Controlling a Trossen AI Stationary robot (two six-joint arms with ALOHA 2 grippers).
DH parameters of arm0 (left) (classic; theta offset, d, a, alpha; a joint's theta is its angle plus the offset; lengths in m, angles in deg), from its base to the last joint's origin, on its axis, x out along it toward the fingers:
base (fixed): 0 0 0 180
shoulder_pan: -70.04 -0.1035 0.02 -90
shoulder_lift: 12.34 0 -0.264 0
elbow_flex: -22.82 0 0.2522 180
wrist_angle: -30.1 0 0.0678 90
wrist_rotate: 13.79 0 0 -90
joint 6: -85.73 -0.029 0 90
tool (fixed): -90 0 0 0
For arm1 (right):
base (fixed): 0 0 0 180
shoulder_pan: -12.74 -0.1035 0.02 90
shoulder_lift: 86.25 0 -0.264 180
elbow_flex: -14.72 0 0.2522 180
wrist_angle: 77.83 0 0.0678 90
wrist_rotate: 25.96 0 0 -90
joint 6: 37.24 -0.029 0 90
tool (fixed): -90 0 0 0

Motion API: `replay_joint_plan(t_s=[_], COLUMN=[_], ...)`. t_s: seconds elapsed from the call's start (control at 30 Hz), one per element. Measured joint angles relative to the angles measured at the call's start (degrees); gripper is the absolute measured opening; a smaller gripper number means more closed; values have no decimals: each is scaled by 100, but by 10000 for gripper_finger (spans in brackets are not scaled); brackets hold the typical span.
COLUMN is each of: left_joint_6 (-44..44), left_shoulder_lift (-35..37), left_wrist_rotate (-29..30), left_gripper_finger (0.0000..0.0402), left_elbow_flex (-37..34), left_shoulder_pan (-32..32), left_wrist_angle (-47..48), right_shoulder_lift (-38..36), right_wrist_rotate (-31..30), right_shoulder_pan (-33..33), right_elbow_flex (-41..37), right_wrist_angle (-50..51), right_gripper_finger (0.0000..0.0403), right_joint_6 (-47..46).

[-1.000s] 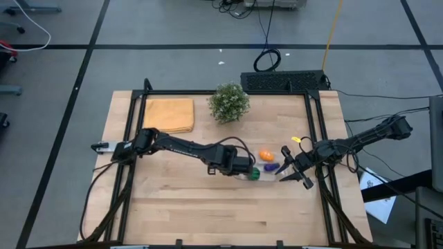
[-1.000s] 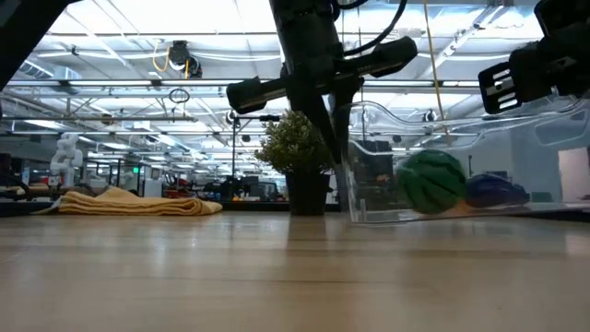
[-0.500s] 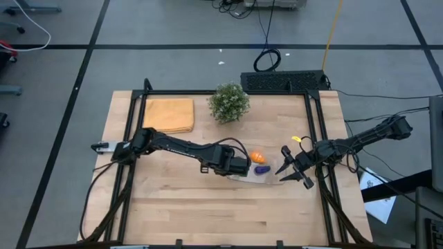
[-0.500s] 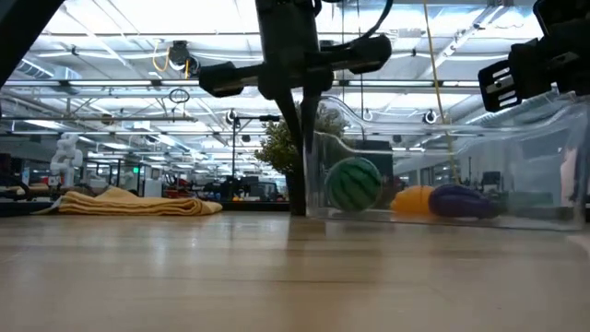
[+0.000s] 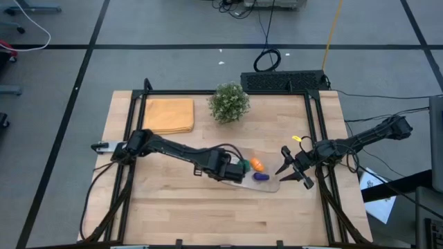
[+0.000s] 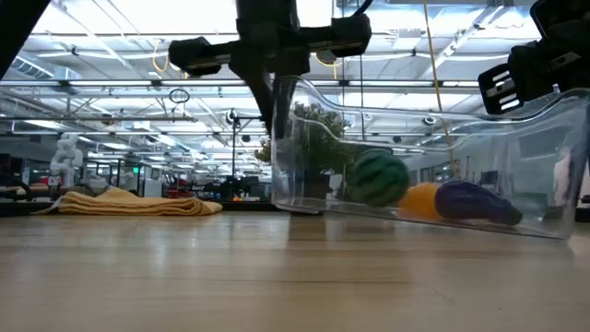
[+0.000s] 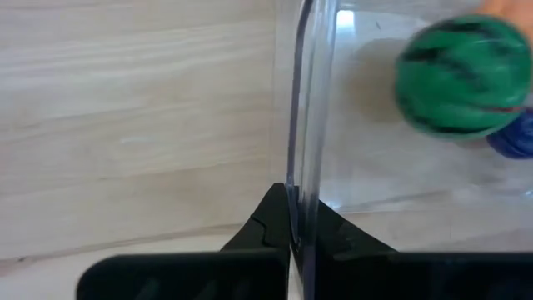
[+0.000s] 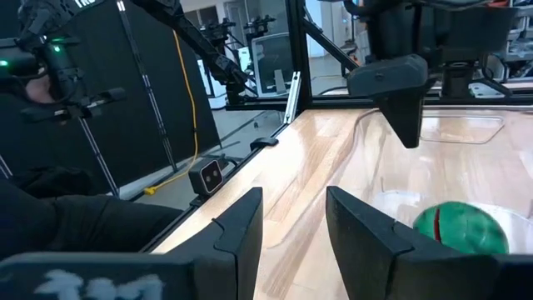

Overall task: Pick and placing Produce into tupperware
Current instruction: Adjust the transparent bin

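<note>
Tilted clear tupperware (image 6: pixel 433 157), produce (image 6: pixel 381 178) inside

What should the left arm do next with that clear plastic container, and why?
Probably lower it level. The left hand pinches the wall of the clear rectangular plastic container, holding it tilted, and the striped green ball, orange piece and purple piece are already inside.

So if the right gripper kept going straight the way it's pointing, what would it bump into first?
Probably the tupperware: the right gripper, open, points at its near end. Just beyond, inside, lies the purple piece. Height is hard to judge.
</note>
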Motion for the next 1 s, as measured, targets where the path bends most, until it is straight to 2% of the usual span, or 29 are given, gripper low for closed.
replay_joint_plan(t_s=[0.27,1.0], left_joint_6=[176,-135], left_shoulder_lift=[0,-7], left_wrist_rotate=[37,221], left_gripper_finger=[0,0], left_elbow_flex=[0,-2], left_shoulder_pan=[121,113], left_wrist_angle=[589,403], right_shoulder_lift=[0,-1], right_wrist_rotate=[0,-11], right_shoulder_pan=[-59,-162], right_elbow_flex=[0,0], right_wrist_angle=[19,132], right_gripper_finger=[125,125], right_joint_6=[-52,-4])
